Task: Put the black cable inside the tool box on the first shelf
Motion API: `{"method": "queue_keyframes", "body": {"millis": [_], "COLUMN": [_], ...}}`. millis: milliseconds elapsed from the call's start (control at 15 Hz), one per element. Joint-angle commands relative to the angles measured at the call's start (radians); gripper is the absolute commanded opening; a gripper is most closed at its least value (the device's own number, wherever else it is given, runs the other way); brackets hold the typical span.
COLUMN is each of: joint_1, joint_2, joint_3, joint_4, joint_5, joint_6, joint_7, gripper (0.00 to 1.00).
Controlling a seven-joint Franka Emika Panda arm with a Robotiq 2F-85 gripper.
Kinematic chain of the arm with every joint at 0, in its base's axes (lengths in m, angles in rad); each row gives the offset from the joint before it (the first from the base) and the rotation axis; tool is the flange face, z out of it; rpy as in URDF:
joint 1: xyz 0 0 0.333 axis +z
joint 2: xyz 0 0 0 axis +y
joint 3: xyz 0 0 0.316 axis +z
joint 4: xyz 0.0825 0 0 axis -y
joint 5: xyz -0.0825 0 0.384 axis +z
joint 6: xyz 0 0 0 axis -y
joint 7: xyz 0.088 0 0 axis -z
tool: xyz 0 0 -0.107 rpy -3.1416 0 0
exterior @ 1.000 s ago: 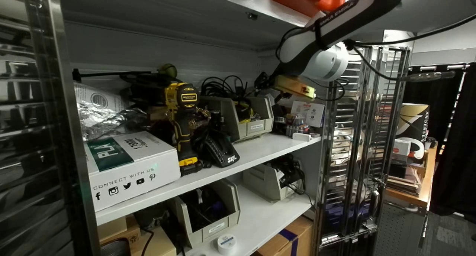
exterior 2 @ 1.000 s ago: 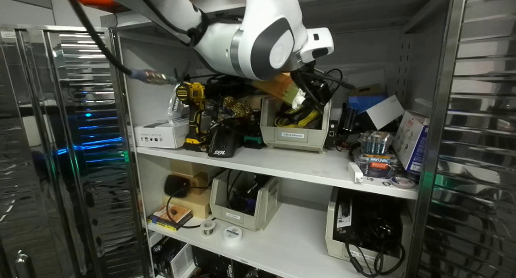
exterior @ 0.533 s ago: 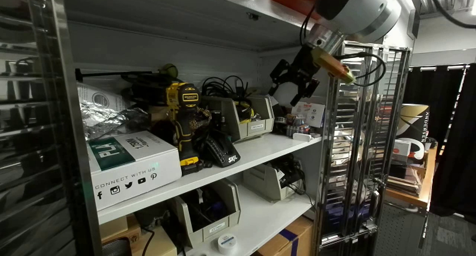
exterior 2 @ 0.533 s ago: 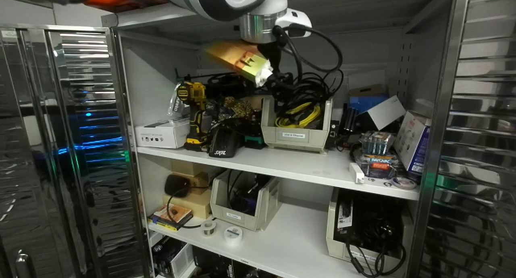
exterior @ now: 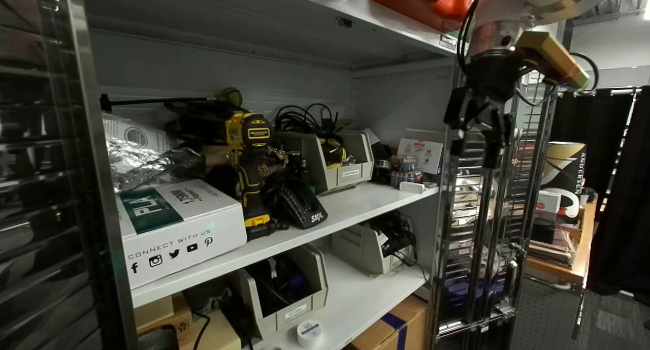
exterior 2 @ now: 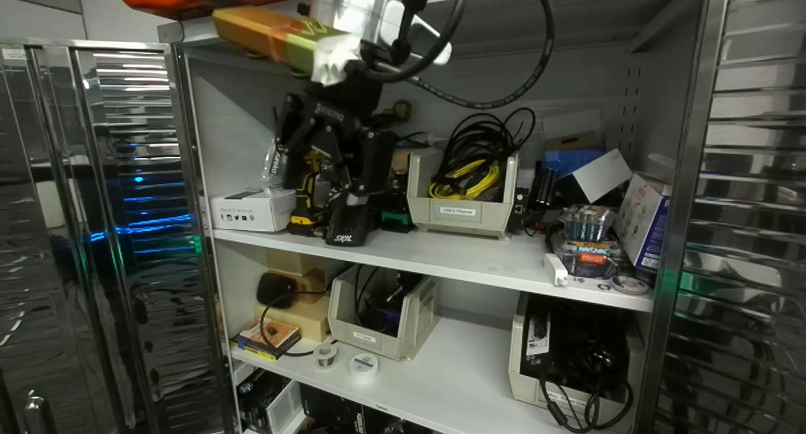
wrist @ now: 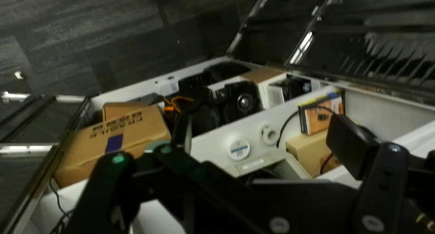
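Observation:
A coiled black cable (exterior 2: 476, 138) lies in a grey open-front bin (exterior 2: 458, 211) on the upper shelf, over a yellow cable (exterior 2: 466, 181). In an exterior view its loops (exterior: 299, 119) rise above the bin's rim (exterior: 350, 173). My gripper (exterior: 473, 154) is open and empty, fingers pointing down, in front of the shelves and apart from the bin. In an exterior view the gripper (exterior 2: 324, 191) covers part of the drill and charger. In the wrist view the open gripper (wrist: 266, 139) has nothing between its fingers; the black cable is out of view there.
A yellow drill (exterior: 249, 167), a SKIL charger (exterior: 302, 208) and a white box (exterior: 183, 228) stand left of the bin; batteries (exterior 2: 589, 245) stand right. The lower shelf holds grey bins (exterior 2: 365, 338) (exterior 2: 567, 402). Metal doors (exterior 2: 126, 232) flank the cabinet.
The gripper has moved from beside the cable bin outward, away from the shelves, and now points down. Its fingers show open half a second ago and now. The black cable stays in the bin.

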Motion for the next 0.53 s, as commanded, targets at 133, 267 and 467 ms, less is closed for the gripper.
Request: {"method": "queue_keyframes", "body": {"millis": [133,267,467], "joint_1": [0.023,0.011,0.013], "joint_2": [-0.094,-0.068,-0.076], "joint_3": [-0.024,-0.014,-0.015], "joint_4": [-0.029,-0.017,-0.022], "joint_5": [-0.024,-0.025,-0.025], "joint_6": [-0.304,-0.272,-0.288], "joint_7": [-0.113,-0.081,-0.098], "gripper": [1.00,1.00,1.00]}}
